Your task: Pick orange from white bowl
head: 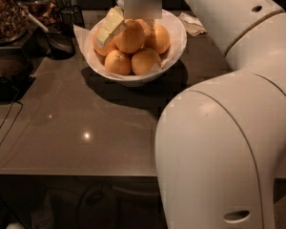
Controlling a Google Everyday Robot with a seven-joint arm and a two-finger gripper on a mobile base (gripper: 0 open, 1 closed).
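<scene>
The white bowl point(136, 78) stands at the back of the brown counter, lined with white paper and holding several oranges. The orange point(131, 38), the largest, lies on top of the pile in the middle. My gripper point(126, 31) reaches straight down from its white wrist point(142, 1) into the bowl and sits right over this top orange, with a pale yellow part of it against the orange's left side. The far side of the orange is hidden behind the gripper.
My arm's large white body point(219, 142) fills the right and front. Clear jars of nuts point(5, 13) and a dark scoop point(57, 41) stand at the left. A crumpled napkin point(193, 25) lies right of the bowl. A black cable point(5, 123) crosses the counter's left edge.
</scene>
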